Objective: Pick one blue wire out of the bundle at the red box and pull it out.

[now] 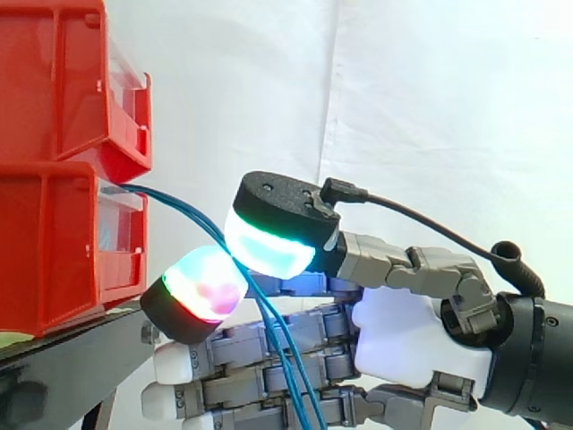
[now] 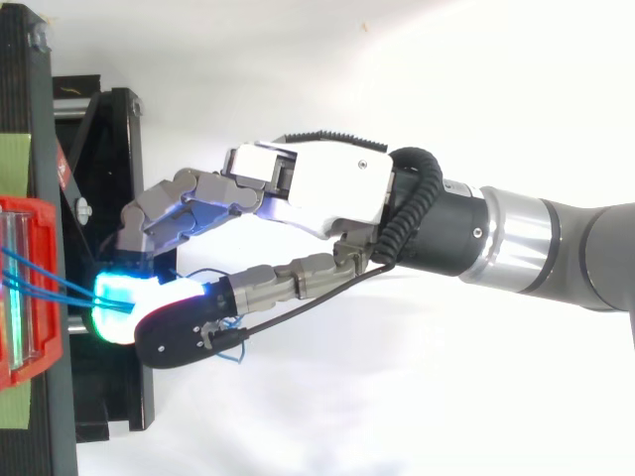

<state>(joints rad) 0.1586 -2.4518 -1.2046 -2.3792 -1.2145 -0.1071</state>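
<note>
Side and top views. The hand (image 1: 403,345) is seen reaching in from the right towards two stacked red bins (image 1: 54,242), which are carried on a black stand (image 1: 72,358) before a white curtain (image 1: 430,107). Blue wires (image 1: 179,205) are led out of the front of the lower bin, arched rightward and downward, and passed between two glowing pads (image 1: 269,244), below which they are left hanging across the other fingers. The thumb and one finger are closed on the wires just beside the bin front; the other fingers are held fairly straight beneath. At least two strands are gripped, though the exact number cannot be told. From above, the wires (image 2: 60,291) are seen stretched from the bin (image 2: 48,337) to the pads, with a loose loop behind them.
</note>
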